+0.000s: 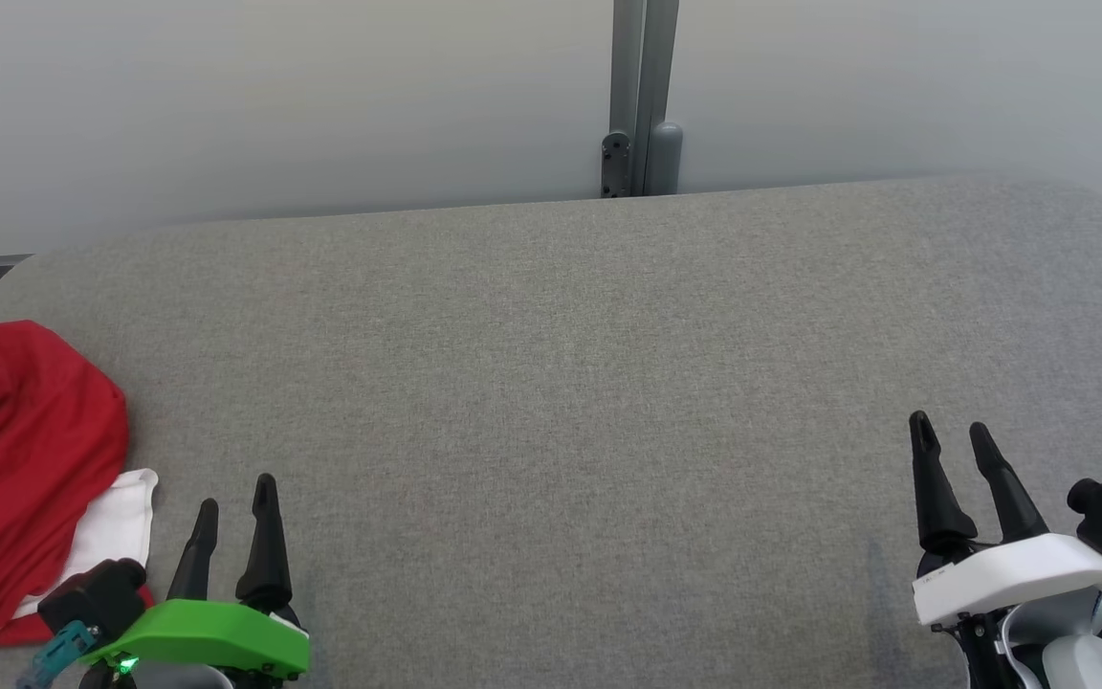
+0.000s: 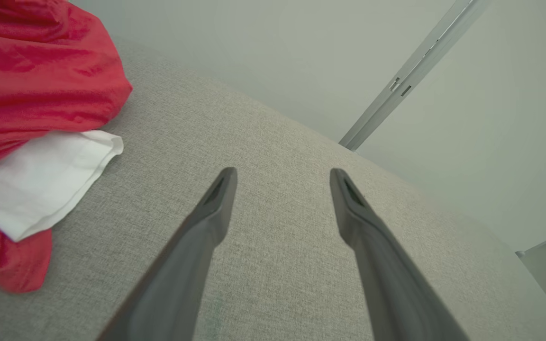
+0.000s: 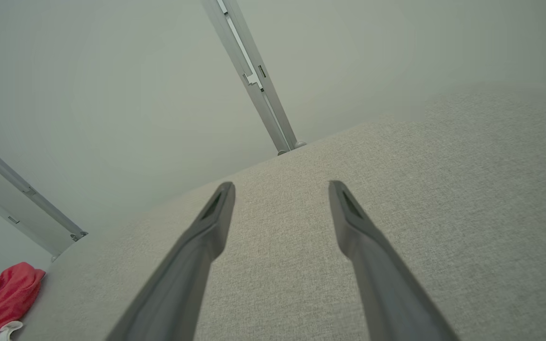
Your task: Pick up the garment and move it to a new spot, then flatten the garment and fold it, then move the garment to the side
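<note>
Crumpled garment (image 1: 25,450) lay at tabletop (image 1: 561,383) left edge, near 9 o'clock of left gripper (image 1: 236,494), visible long axis about 12-to-6; right gripper (image 1: 949,427) well apart at 3 o'clock; both sets of fingers spread, empty; left arm nearer

The garment (image 1: 25,450) is bright red with a plain white sleeve, on a tabletop (image 1: 551,383) of pale grey, finely flecked fabric. Over the tabletop, the left end effector (image 1: 236,495) has black fingers and a bright green shell, the right end effector (image 1: 949,426) black fingers and a white shell.
</note>
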Robot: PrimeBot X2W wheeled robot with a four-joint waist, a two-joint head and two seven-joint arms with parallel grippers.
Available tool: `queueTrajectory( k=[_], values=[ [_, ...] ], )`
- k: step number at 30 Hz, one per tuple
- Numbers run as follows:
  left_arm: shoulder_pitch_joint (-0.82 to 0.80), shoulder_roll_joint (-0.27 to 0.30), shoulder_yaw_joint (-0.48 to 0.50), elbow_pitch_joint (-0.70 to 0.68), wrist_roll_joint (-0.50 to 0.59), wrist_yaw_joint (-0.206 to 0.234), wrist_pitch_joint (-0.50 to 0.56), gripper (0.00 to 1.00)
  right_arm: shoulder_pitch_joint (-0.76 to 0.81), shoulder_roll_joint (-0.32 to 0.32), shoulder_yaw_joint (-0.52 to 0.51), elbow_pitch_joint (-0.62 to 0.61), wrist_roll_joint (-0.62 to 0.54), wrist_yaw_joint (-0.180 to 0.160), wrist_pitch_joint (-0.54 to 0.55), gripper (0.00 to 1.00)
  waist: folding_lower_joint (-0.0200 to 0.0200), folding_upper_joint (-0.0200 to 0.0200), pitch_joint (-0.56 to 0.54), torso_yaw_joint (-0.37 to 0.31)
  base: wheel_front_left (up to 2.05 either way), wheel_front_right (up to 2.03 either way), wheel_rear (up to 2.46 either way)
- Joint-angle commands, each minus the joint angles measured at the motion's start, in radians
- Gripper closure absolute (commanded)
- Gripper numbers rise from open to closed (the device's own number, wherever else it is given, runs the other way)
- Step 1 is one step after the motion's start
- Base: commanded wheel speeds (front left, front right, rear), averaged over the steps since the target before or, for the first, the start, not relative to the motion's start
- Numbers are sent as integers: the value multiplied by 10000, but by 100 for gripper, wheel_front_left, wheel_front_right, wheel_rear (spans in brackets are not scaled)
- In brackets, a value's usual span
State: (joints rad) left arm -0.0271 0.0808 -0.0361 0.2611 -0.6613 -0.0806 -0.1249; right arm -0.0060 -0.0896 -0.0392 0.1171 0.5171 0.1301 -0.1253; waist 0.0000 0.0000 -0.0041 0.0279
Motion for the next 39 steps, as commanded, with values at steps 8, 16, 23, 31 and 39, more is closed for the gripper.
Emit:
queueTrajectory(
  k=[8,16,23,31,39],
  values=[
    [121,56,66,-135,1267,-132,-300,0,69,-28,-123,-203,-1049,7,-302,0,0,0,16,14,0,0,0],
    [171,37,149,-112,2181,-173,-501,0,173,21,-186,-251,-1774,7,-494,0,0,0,24,68,0,0,0],
    [244,18,231,-57,2860,-231,-656,0,338,24,-232,-214,-2266,7,-656,0,0,0,14,105,0,0,0],
    [252,-4,198,-12,3526,-333,-831,0,425,75,-452,-200,-2785,6,-829,0,0,0,27,106,0,0,0],
    [285,-29,237,96,4081,-413,-996,0,493,3,-515,-214,-3357,7,-1007,0,0,0,21,111,0,0,0]
  ],
)
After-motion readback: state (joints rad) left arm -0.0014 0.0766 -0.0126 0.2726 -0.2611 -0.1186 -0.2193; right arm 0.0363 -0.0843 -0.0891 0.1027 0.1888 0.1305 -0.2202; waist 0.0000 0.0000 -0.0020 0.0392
